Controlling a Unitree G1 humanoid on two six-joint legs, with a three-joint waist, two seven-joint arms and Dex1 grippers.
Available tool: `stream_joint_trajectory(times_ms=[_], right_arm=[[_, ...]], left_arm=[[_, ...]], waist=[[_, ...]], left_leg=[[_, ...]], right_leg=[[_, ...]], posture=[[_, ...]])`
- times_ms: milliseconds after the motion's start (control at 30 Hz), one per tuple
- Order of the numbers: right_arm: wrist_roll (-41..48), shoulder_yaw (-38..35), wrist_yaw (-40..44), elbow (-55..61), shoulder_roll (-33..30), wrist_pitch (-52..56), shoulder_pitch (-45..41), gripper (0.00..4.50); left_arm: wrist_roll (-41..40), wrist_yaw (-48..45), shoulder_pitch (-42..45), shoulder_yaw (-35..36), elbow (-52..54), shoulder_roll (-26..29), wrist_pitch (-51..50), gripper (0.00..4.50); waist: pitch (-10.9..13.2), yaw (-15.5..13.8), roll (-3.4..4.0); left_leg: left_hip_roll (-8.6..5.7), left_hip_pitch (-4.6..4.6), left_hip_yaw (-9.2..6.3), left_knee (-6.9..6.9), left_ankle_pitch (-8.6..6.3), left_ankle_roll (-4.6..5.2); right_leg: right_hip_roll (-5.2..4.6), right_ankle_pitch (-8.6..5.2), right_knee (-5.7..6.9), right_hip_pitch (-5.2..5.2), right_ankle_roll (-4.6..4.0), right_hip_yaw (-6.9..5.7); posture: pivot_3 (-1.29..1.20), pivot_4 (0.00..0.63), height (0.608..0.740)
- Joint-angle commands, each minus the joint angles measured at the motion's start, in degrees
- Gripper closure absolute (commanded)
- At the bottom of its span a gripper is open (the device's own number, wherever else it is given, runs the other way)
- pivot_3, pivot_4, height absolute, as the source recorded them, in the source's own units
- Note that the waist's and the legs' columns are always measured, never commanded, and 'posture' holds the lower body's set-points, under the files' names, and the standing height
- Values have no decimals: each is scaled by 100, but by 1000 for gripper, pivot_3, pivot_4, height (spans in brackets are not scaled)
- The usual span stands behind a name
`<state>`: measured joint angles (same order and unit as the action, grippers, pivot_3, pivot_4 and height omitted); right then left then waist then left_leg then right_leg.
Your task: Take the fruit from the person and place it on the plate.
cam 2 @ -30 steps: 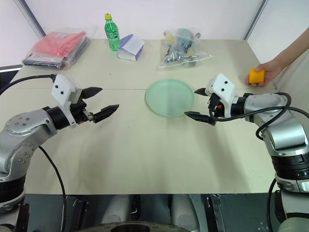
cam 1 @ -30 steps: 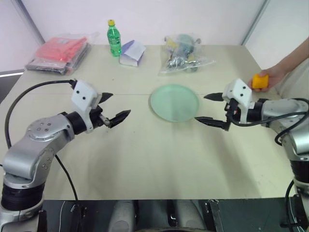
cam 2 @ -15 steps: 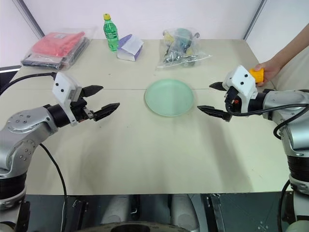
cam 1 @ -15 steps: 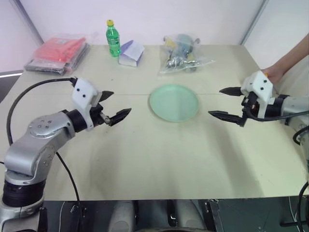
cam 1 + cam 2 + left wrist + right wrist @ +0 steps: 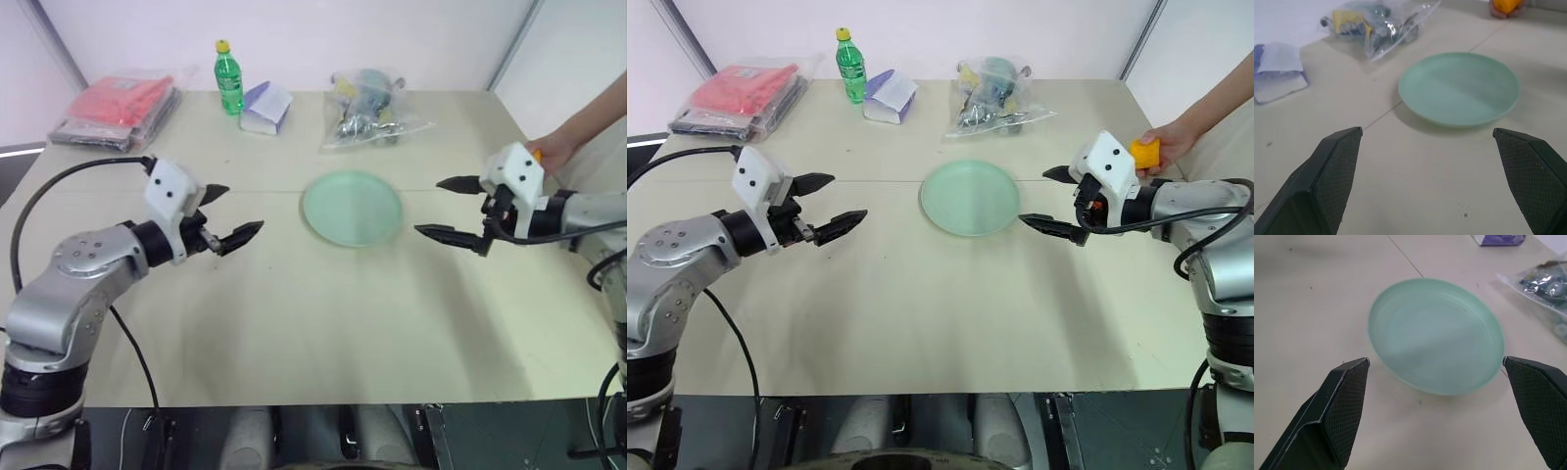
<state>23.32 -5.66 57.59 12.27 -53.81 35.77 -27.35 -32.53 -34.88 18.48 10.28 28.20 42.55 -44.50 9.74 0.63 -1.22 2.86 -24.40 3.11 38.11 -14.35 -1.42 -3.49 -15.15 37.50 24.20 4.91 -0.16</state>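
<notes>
So, plate (image 5: 970,197) sits mid-table, bare. Fruit (image 5: 1145,154) off at plate's 2 o'clock, pinched in person's hand (image 5: 1169,144) at table edge. Right gripper (image 5: 1050,199) hovers at plate's 3 o'clock, jaws spread wide, holding nothing. Left gripper (image 5: 831,204) over at 9 o'clock, also gaping, nothing in it.

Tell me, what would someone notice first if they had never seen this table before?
Probably the pale green plate in the middle of the table, with nothing on it. A black-fingered right tool and left tool hang open on either side of it. At the far right edge a person's hand holds a bright orange fruit, just behind the right tool.
</notes>
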Motion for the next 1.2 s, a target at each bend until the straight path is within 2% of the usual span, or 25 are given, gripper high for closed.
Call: stream_joint_trajectory(times_ms=[33,267,400,600,933,1000,1100,1200], right_arm=[[109,-117,-22,169,16,-37,-83,0],[152,-159,-16,223,19,-49,-65,0],[127,-94,98,104,1,-151,-177,0],[134,11,133,222,38,-91,-247,0],[297,-68,-167,465,262,147,-132,0],[460,-137,-377,589,449,328,-88,0],[839,-389,-1199,715,1053,1018,-221,0],[1672,-928,-2538,966,2067,2499,-591,0]], left_arm=[[-90,-20,-26,298,190,94,62,11],[-258,-195,-351,567,326,286,81,11],[-368,-67,-193,684,235,162,107,11],[-375,-201,-295,793,171,282,179,11],[-401,-286,-153,686,155,315,198,11],[-232,-278,-53,579,102,324,338,11],[150,-167,158,357,-45,239,731,11],[445,-201,325,126,-181,148,1174,11]], waist=[[0,-10,0],[0,-15,0],[0,-9,0],[0,-1,0],[0,-4,0],[0,-3,0],[0,-5,0],[0,-2,0]], left_leg=[[0,0,0,0,0,0],[-1,-1,2,0,0,0],[-1,0,2,0,0,0],[0,0,2,0,0,0],[-1,-1,4,-1,0,0],[-1,0,2,-1,0,0],[-1,-1,3,-1,0,0],[0,0,3,-2,0,-1]], right_leg=[[0,0,0,0,0,0],[-4,0,-2,-1,0,-1],[-3,0,-2,-1,0,0],[-2,0,-2,0,0,0],[-4,0,-2,0,0,0],[-2,0,-2,0,0,0],[-2,0,-2,0,0,0],[-2,1,0,-1,0,0]], posture=[[0,150,731],[0,150,731],[0,150,731],[0,150,731],[0,150,731],[0,150,731],[0,150,731],[0,150,731]])
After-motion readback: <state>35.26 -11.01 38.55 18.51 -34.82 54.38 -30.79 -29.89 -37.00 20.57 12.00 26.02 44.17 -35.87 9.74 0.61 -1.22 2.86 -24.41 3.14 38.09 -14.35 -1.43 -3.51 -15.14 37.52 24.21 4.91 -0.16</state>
